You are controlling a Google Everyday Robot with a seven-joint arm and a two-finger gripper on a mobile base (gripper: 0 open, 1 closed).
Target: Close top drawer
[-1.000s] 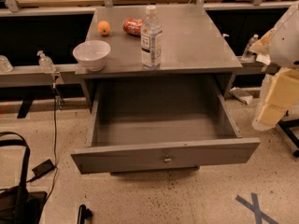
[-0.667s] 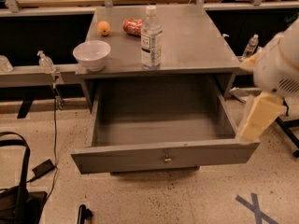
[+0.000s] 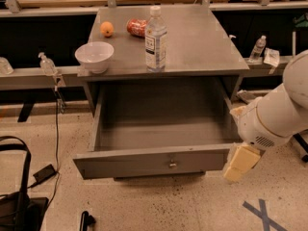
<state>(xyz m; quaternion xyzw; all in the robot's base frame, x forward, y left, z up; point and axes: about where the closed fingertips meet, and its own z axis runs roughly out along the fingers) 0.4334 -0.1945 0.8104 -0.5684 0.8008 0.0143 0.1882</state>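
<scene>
The top drawer (image 3: 154, 162) of a grey metal cabinet stands pulled far out. Its flat front panel carries a small round silver knob (image 3: 172, 165) at its centre, and its deep grey box is empty. My white arm (image 3: 274, 114) comes in from the right. My gripper (image 3: 240, 161), cream-coloured, hangs low at the right end of the drawer front, close to its right corner. I cannot tell whether it touches the panel.
On the cabinet top (image 3: 207, 47) stand a white bowl (image 3: 94, 56), a clear water bottle (image 3: 156, 40), an orange (image 3: 107, 29) and a red can (image 3: 136, 27) lying down. A black bag (image 3: 17, 196) and cable lie on the floor at left. Blue tape (image 3: 262, 215) marks the floor at right.
My arm and gripper have swung down and leftward, from beside the cabinet to the right end of the drawer front. The drawer has not visibly moved.
</scene>
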